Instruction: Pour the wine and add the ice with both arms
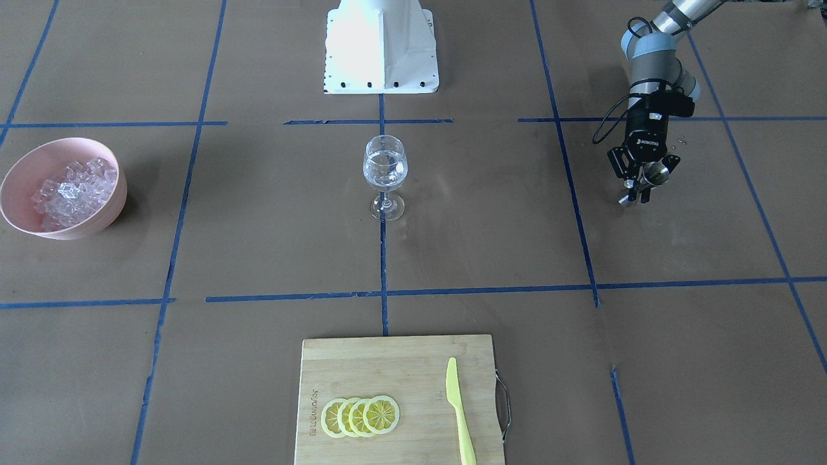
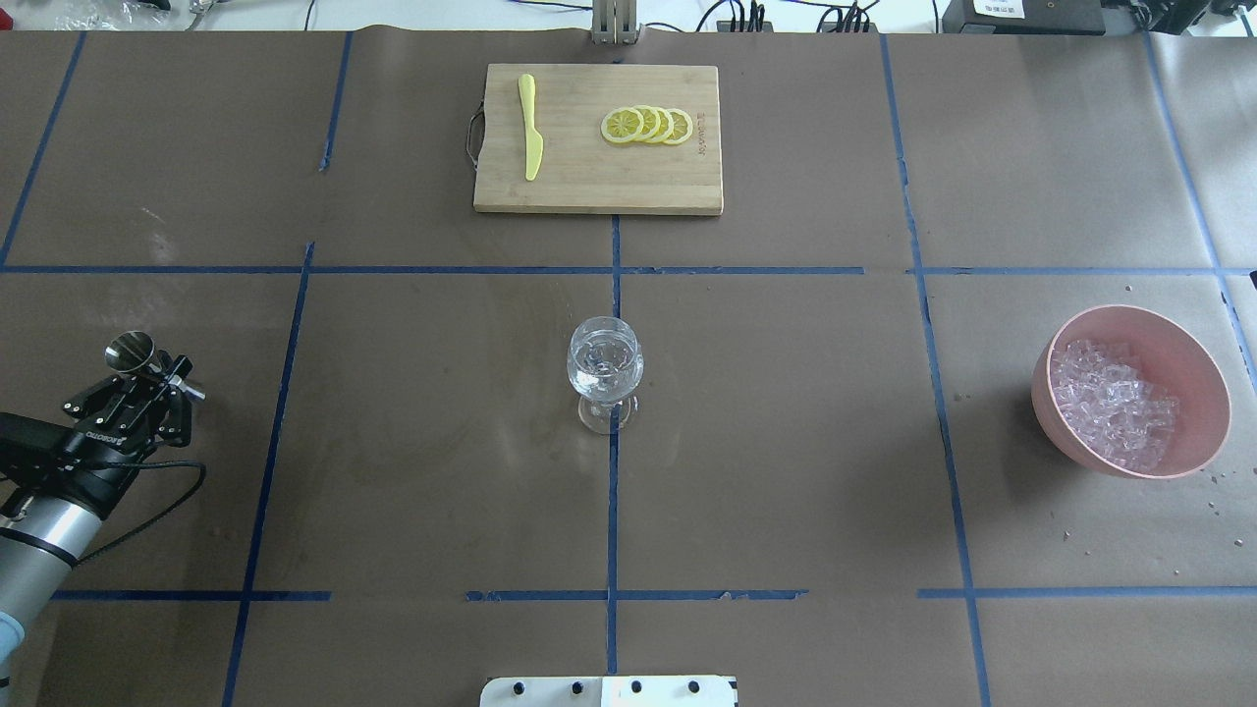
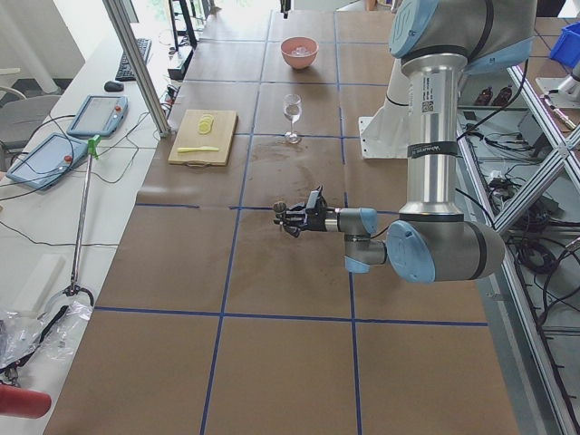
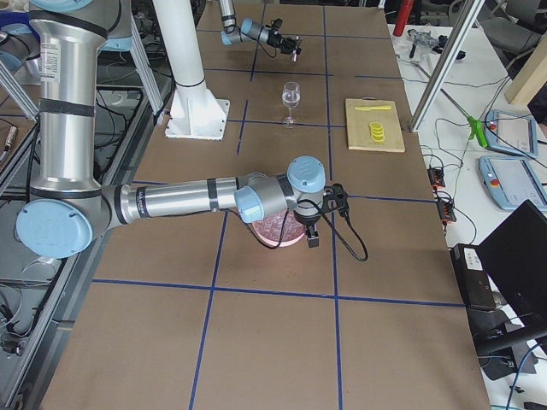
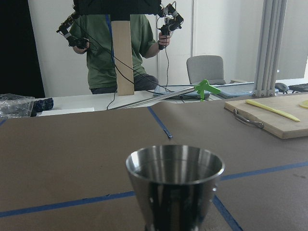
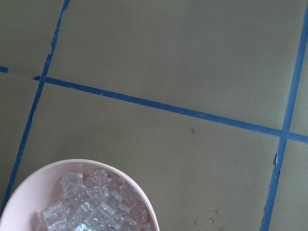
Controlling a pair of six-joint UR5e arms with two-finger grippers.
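Front view: my left gripper is clamped on a steel cup near the table's end on my left. The wine glass sits at table centre, well apart from it.
Overhead: ice fills the pink bowl near the opposite end.
Right-side view: my right gripper hangs over that bowl; it is wide open.
Left wrist: cup upright, close ahead.

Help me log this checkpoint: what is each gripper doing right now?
Left gripper: shut on the steel cup.
Right gripper: wide open, over the pink bowl.
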